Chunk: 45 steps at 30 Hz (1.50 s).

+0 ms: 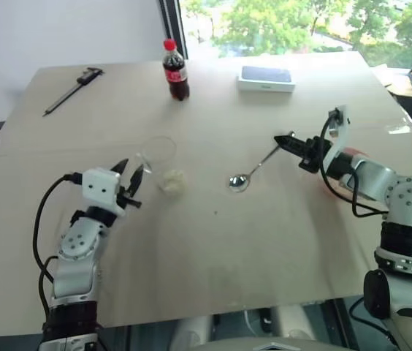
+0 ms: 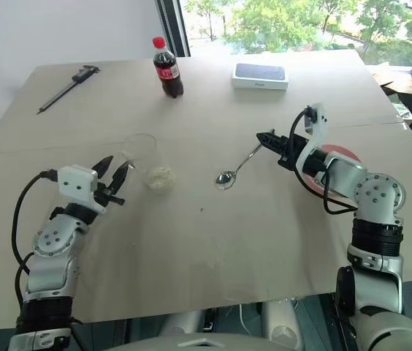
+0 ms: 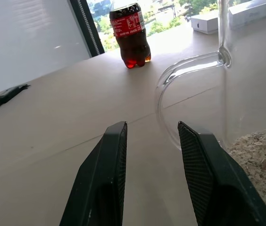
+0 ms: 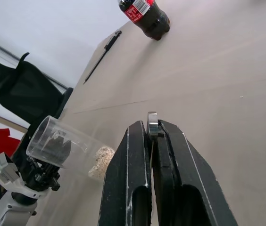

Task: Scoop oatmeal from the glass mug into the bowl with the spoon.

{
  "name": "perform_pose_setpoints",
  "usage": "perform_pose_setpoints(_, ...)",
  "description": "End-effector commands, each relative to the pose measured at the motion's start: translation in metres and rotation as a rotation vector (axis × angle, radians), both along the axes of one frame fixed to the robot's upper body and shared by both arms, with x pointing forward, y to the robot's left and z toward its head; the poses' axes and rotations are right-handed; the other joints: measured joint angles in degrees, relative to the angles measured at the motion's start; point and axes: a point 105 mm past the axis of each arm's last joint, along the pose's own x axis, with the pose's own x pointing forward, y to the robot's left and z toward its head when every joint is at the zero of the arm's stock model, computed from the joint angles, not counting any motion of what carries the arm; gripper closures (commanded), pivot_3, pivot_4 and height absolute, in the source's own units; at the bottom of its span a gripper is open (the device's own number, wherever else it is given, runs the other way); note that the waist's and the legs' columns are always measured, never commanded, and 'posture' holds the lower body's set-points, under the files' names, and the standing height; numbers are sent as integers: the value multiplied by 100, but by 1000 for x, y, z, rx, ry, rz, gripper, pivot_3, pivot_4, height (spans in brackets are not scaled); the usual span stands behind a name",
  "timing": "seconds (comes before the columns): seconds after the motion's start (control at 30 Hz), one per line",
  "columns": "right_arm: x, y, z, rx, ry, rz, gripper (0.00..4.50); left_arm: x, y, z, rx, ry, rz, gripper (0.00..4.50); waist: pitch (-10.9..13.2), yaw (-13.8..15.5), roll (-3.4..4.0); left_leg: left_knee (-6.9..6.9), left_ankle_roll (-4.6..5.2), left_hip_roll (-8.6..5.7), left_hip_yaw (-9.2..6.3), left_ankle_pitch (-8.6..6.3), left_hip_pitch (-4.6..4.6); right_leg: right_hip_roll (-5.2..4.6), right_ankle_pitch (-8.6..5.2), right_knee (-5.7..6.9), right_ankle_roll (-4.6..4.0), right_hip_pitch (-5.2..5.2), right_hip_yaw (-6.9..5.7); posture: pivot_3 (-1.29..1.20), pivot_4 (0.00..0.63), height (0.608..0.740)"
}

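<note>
The glass mug stands left of the table's middle, with oatmeal heaped in its bottom. My left gripper is open just beside it, on its near left. In the left wrist view the mug's clear handle curves just beyond the fingertips, apart from them. My right gripper is shut on the handle end of the silver spoon. The spoon slants down to the table between mug and right arm. The pink bowl lies behind my right arm, mostly hidden.
A cola bottle stands at the far middle, with a white box to its right. A black caliper lies at the far left. A black chair stands beyond the table's left edge.
</note>
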Motion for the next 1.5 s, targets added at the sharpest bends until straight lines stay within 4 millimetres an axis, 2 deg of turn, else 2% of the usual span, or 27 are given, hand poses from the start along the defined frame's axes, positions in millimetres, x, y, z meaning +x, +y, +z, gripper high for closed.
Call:
perform_pose_setpoints(0.03, -4, -3, 20, 26, -83, -8, 4500, 0, -4, 10, 16, -41, -27, 2767, 0, 0, 0, 0, 0, 0, 1, 0, 1, 0, 0, 3, 0, 0, 1, 0, 150, 740)
perform_pose_setpoints(0.27, -5, -2, 18, 22, -86, -11, 4500, 17, -11, 17, 9, -59, -51, 2767, 0, 4, 0, 28, 19, -5, 0, -11, 5, 1, 0, 39, 0, 1, 2, 0, 150, 740)
perform_pose_setpoints(0.5, -6, -2, 17, 17, -91, -16, 4500, 28, -14, 19, -20, -76, -53, 2767, 0, -6, 0, 29, 0, -7, 4, 1, 9, 4, 0, 46, 0, -1, 7, 0, 150, 740)
perform_pose_setpoints(0.6, -6, -3, 16, 17, -93, -20, 4500, 29, -16, 17, -27, -75, -54, 3612, 0, -5, -1, 30, -1, -7, 7, 1, 8, 3, 0, 45, 0, -1, 9, 0, 150, 740)
perform_pose_setpoints(0.67, -7, -4, 16, 17, -94, -23, 4500, 28, -17, 15, -34, -72, -54, 4488, -1, -4, -1, 30, -1, -6, 7, 1, 8, 2, 0, 44, 0, -1, 10, 0, 150, 740)
perform_pose_setpoints(0.87, -5, -2, 21, 15, -113, -25, 4500, 27, -19, 13, -40, -62, -49, 4488, -1, -3, -1, 30, 0, -7, 6, 1, 9, 2, 0, 47, 0, -1, 10, 0, 150, 740)
perform_pose_setpoints(0.97, -4, 4, 41, 12, -171, -2, 4500, 29, -26, 16, -48, -62, -70, 4488, 0, -4, -1, 30, 0, -7, 6, 1, 10, 3, 0, 48, 0, -1, 10, 0, 150, 740)
perform_pose_setpoints(1.03, -1, 10, 62, 25, -218, 10, 4500, 31, -35, 19, -54, -65, -102, 4488, 0, -10, 0, 32, 0, -8, 11, 1, 11, 3, 0, 51, 0, -4, 14, 0, 150, 740)
perform_pose_setpoints(1.13, 1, 20, 93, 43, -286, 29, 4500, 36, -53, 25, -49, -68, -163, 4488, -1, -9, -1, 34, -1, -8, 9, 2, 10, 4, 0, 55, 0, -7, 13, 0, 150, 740)
perform_pose_setpoints(1.27, -2, 38, 123, 48, -361, 84, 4500, 45, -79, 29, -22, -67, -240, 4488, -1, 6, -2, 34, -5, -10, 2, 4, 5, 4, 0, 52, -1, -7, 7, 0, 150, 740)
perform_pose_setpoints(1.37, -7, 49, 127, 12, -389, 133, 4500, 51, -92, 28, 0, -59, -279, 4488, -1, -4, -2, 34, -6, -15, 4, 5, 0, 0, 0, 48, -1, -10, 9, 0, 150, 740)
perform_pose_setpoints(1.5, -9, 57, 113, -126, -413, 173, 4500, 56, -104, 29, 18, -58, -322, 4488, -1, -16, -2, 33, -6, -16, 5, 5, -3, -1, 0, 45, 0, -14, 10, 0, 150, 740)
